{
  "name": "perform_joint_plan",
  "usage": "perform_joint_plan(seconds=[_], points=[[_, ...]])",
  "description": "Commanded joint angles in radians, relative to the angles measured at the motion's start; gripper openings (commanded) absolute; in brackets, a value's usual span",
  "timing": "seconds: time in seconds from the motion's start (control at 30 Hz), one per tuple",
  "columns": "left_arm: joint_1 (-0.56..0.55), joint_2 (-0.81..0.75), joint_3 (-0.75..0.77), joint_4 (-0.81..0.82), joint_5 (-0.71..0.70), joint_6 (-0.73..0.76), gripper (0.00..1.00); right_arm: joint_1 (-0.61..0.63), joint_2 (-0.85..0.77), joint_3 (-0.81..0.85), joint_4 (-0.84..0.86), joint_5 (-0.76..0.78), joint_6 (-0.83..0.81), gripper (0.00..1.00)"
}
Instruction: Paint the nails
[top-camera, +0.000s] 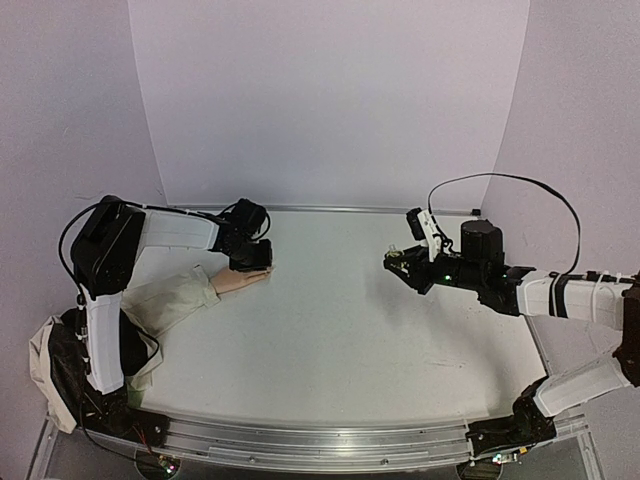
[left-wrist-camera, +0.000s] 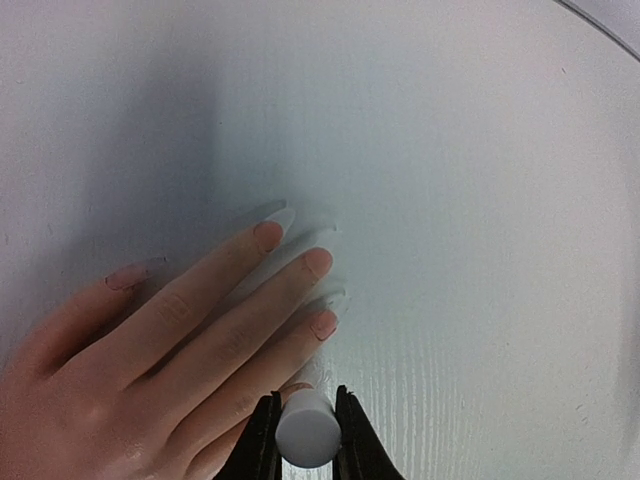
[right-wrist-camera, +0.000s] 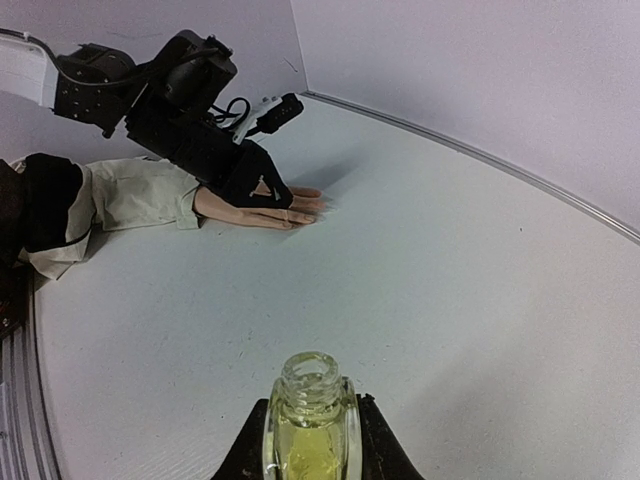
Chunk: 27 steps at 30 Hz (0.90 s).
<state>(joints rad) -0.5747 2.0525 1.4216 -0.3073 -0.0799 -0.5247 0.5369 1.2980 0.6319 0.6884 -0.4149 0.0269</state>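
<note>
Left tool (left-wrist-camera: 306, 405), gripping cap (left-wrist-camera: 308, 440), just beside nails (left-wrist-camera: 322, 323).

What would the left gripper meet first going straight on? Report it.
Probably the mannequin hand: the left gripper, shut on a white cap, points at its fingers, though the gap is unclear.

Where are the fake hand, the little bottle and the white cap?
Hand (left-wrist-camera: 130, 350), left wrist view, on the back of the hand.
Bottle (right-wrist-camera: 308, 445), right wrist view, on its yellowish glass body.
White cap (left-wrist-camera: 308, 430), left wrist view, on its round end face.
</note>
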Motion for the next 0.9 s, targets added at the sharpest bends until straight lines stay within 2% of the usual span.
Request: perform_joint_plan(seconds=[0.0,0.87], points=[[0.006,0.005,0.046,0.014,-0.009,0.004,0.00,-0.005,-0.006,0.008,0.063,-0.022,0.013,0.00],[0.006,0.031,0.073,0.012,-0.011,0.014,0.00,-0.005,-0.004,0.011,0.064,-0.022,0.011,0.00]])
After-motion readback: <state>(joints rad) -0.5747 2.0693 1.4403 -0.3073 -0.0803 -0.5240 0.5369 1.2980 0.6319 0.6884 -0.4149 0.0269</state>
